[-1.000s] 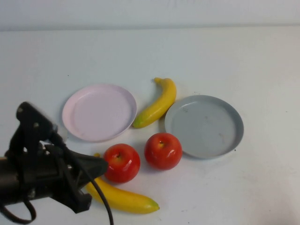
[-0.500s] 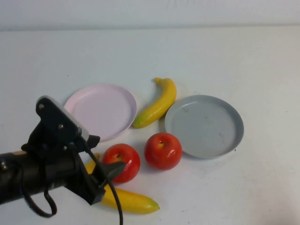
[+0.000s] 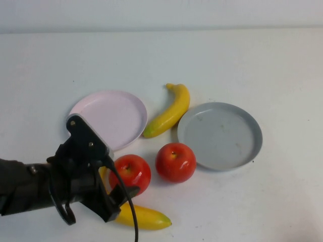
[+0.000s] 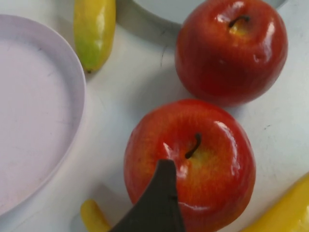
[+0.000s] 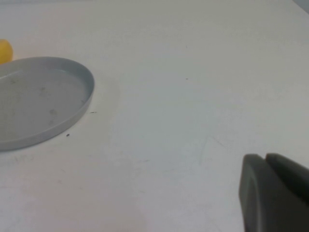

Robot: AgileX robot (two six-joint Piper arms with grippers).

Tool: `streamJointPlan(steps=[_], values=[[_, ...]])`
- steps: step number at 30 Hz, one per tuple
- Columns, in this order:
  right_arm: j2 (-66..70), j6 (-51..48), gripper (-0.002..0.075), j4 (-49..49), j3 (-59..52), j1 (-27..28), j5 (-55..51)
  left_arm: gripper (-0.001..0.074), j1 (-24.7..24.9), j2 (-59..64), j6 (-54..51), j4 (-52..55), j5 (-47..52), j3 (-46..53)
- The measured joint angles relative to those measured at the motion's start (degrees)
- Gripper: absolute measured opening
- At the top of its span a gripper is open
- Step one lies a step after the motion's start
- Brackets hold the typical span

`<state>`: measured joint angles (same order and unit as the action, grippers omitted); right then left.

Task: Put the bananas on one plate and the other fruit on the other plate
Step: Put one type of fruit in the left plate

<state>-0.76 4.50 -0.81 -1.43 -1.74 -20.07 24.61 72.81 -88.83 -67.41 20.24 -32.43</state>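
Left gripper [image 3: 121,194]: over near glossy red apple [image 3: 130,174], fingers open. Right gripper [image 5: 273,193]: parked off grey plate [image 5: 38,101]. Risk: round apple rolls; adjacent yellow plastic banana [image 3: 144,217] gets nudged. Pale pink plate [image 3: 108,120] empty.

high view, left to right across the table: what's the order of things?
Left gripper over the near banana → pink plate → left apple → far banana → right apple → grey plate. Right gripper shows only in its wrist view.
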Motion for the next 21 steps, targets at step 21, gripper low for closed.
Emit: streamJointPlan(steps=[21], values=[[0.00, 0.00, -0.0016, 0.00, 0.00, 0.00, 0.00, 0.0668, 0.00, 9.00, -20.23, -18.29, -2.29, -2.59]])
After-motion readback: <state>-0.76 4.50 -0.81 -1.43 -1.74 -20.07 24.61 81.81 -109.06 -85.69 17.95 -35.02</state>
